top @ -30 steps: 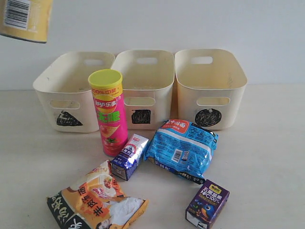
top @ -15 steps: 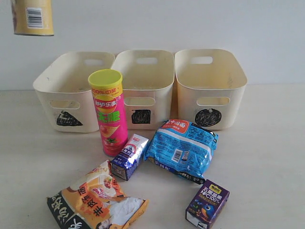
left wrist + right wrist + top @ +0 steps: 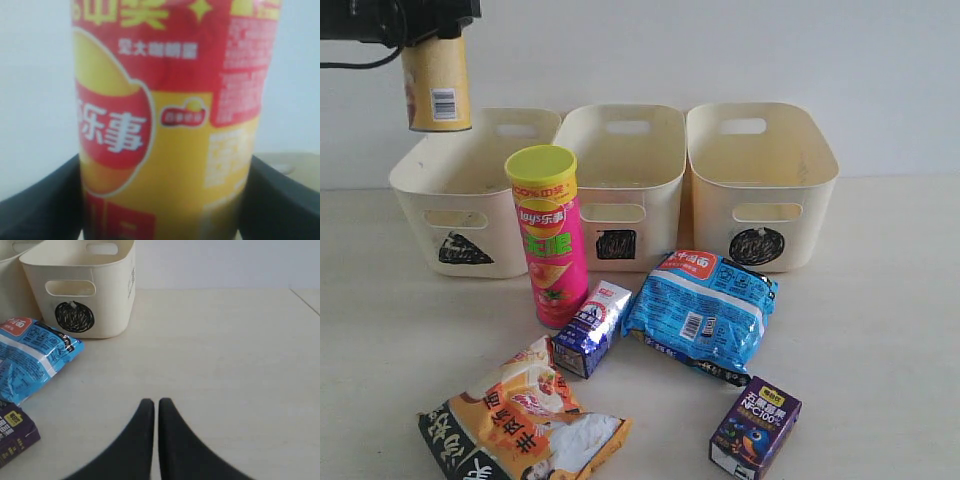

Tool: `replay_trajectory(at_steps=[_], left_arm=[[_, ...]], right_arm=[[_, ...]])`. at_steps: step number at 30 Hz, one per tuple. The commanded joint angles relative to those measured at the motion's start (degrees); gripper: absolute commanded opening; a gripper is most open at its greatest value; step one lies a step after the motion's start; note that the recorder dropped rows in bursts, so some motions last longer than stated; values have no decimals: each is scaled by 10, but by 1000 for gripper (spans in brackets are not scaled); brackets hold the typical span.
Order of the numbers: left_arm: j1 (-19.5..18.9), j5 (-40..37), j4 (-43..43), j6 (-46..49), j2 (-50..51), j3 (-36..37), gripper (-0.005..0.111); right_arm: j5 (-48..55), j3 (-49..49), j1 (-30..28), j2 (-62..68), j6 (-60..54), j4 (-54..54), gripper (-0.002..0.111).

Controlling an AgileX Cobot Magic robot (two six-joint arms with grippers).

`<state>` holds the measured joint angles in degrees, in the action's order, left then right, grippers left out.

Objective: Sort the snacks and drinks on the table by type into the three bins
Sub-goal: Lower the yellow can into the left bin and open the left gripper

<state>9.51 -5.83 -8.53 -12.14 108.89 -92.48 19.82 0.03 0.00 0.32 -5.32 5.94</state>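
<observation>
Yellow-orange cardboard chip tube (image 3: 437, 85) hangs upright, clamped in the left pincer (image 3: 165, 200), seemingly above the cream plastic triangle-marked bin (image 3: 415, 225). We advise lowering it inside the rim before release, keeping it vertical.

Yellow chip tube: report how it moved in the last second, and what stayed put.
The yellow chip tube, held in the left hand, swung right and down, straightening upright above the triangle bin. Everything on the table stayed put.

Cream bins (image 3: 710, 215) bear black scribbles, one chip tube (image 3: 437, 85) is yellow and red, the other chip tube (image 3: 554, 262) pink with a yellow lid (image 3: 541, 163), the packet (image 3: 702, 313) blue.
</observation>
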Motion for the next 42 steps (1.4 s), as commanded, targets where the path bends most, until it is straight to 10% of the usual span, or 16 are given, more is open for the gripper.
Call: replay_trajectory(at_steps=[1, 9, 18, 23, 28, 42], left_arm=[[-3, 12, 0, -6, 30, -1, 12], [-3, 12, 2, -29, 64, -1, 72], [-3, 4, 2, -29, 54, -2, 93], [-3, -59, 2, -37, 22, -2, 70], [-3, -152, 2, -37, -22, -2, 5], [-3, -280, 175, 88, -188, 72, 4]], right_arm=[[-2, 0, -1, -3, 1, -5, 1], [-2, 0, -1, -3, 1, -5, 1], [-2, 0, -1, -3, 1, -5, 1], [-2, 0, -1, -3, 1, -5, 1], [-2, 0, -1, -3, 1, -5, 1], [-2, 0, -1, -3, 1, -5, 1]])
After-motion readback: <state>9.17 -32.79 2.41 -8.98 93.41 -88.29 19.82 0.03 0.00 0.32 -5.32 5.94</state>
